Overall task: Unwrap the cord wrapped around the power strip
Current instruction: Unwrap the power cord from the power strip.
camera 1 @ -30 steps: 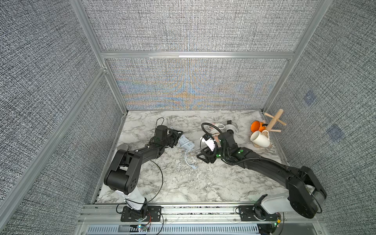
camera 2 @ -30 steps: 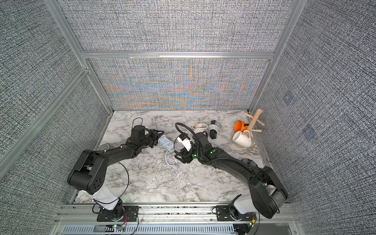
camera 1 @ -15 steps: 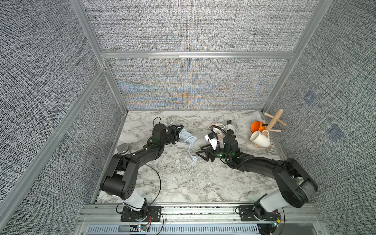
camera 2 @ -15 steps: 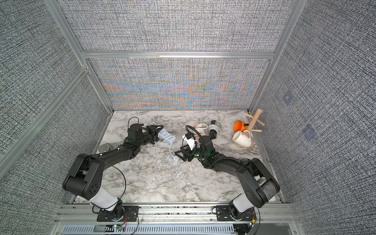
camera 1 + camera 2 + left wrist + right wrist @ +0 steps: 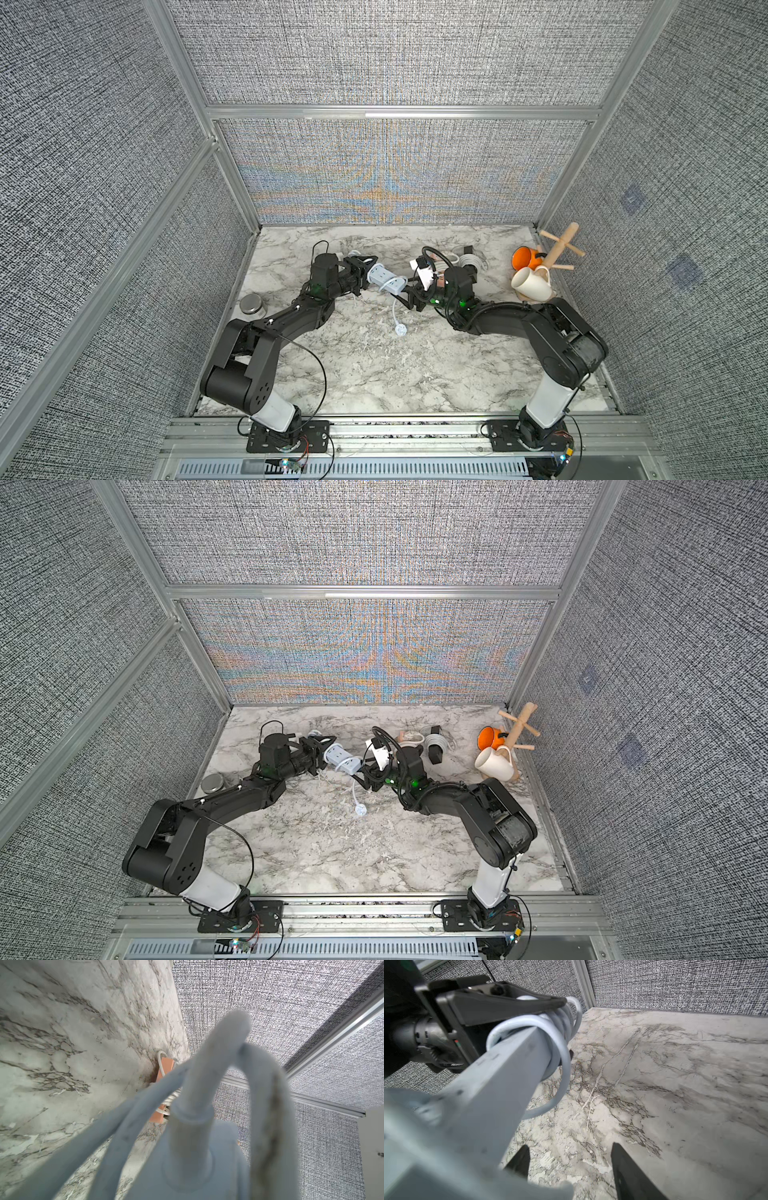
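Because my left claw (image 5: pixel 371 274) is clamped on the grey power strip (image 5: pixel 387 281) right over its coils, holding it off the worktop (image 5: pixel 374 374) near the middle of the back edge, I doubt those turns of cord (image 5: pixel 563 1076) can slide free. My right claw (image 5: pixel 570 1146) is open and empty beside the strip's other end. If it closes on the body instead of the loose loop, or tugs hard, I judge the strip could twist out and drop.

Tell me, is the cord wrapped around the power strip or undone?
Partly wrapped: cord coils ring the power strip, but the plug end trails loose.
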